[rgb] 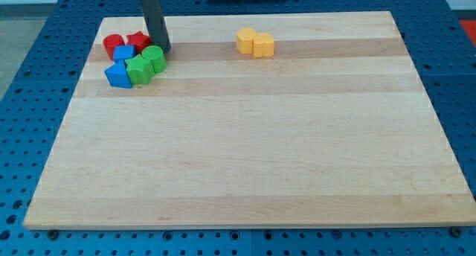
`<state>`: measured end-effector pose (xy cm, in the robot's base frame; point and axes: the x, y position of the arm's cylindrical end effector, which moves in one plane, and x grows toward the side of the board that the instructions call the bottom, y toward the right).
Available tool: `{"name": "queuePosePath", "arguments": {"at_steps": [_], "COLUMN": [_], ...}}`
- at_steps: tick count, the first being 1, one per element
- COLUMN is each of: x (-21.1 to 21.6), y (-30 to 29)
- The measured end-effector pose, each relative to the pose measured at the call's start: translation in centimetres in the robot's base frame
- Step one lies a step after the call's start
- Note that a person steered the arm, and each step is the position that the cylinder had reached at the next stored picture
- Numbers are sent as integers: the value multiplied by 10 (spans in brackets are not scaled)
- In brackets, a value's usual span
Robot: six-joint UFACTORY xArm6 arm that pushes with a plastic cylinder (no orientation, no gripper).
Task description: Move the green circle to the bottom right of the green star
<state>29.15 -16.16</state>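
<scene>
The green circle [155, 59] sits in a tight cluster near the board's top left corner. The green star [138, 69] touches it on its lower left. My tip [165, 51] rests on the board just to the upper right of the green circle, touching or nearly touching it. The dark rod rises from there to the view's top edge.
A red circle [112, 45] and a red star [137, 41] lie at the top of the cluster. A blue block [123, 53] and a second blue block [117, 76] lie at its left. Two yellow blocks [245, 40] [264, 45] touch at the top middle. The wooden board [253, 152] lies on a blue perforated table.
</scene>
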Motion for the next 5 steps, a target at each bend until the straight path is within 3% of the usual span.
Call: {"name": "queuePosePath", "arguments": {"at_steps": [4,5], "x": [129,100], "y": [0,0]}}
